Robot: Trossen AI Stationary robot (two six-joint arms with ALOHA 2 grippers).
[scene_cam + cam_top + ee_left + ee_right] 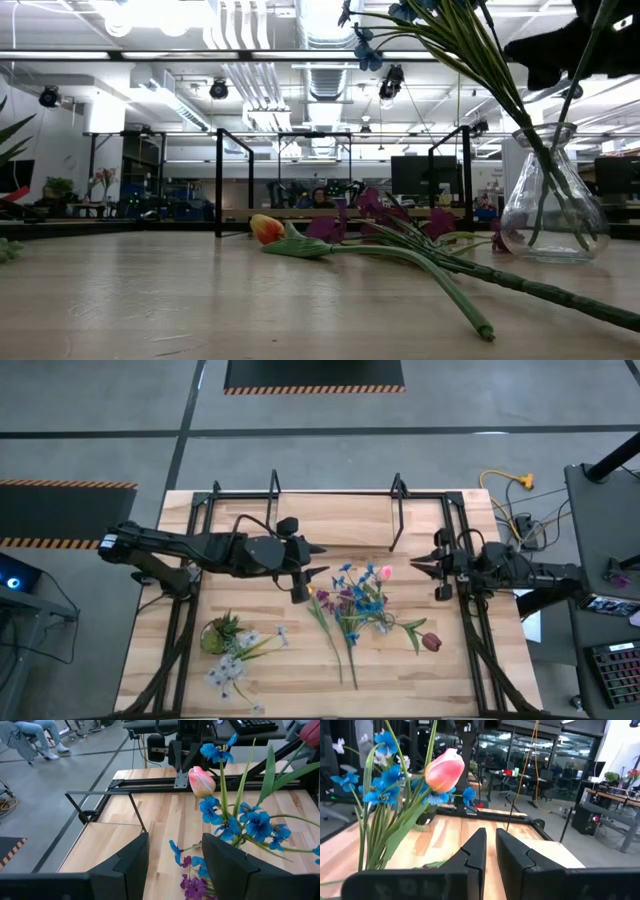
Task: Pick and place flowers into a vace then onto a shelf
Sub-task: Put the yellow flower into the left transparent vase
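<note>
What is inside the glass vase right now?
The vase holds several green flower stems, with blue heads and a pink bud on top. The stem count cannot be told; more flowers lie on the table beside it.

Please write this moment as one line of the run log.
flowers: some in vase, some on table | left end effector: open, beside flowers | right end effector: shut

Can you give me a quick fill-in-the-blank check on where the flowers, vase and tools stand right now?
1. The clear vase already holds blue flowers and one tulip whose head is ____.
2. The left tool, beside the bouquet, has its fingers ____.
3. The right tool holds nothing and its fingers are ____.
4. A dark red tulip lies flat on the ____.

Missing words: pink; open; shut; table
</note>
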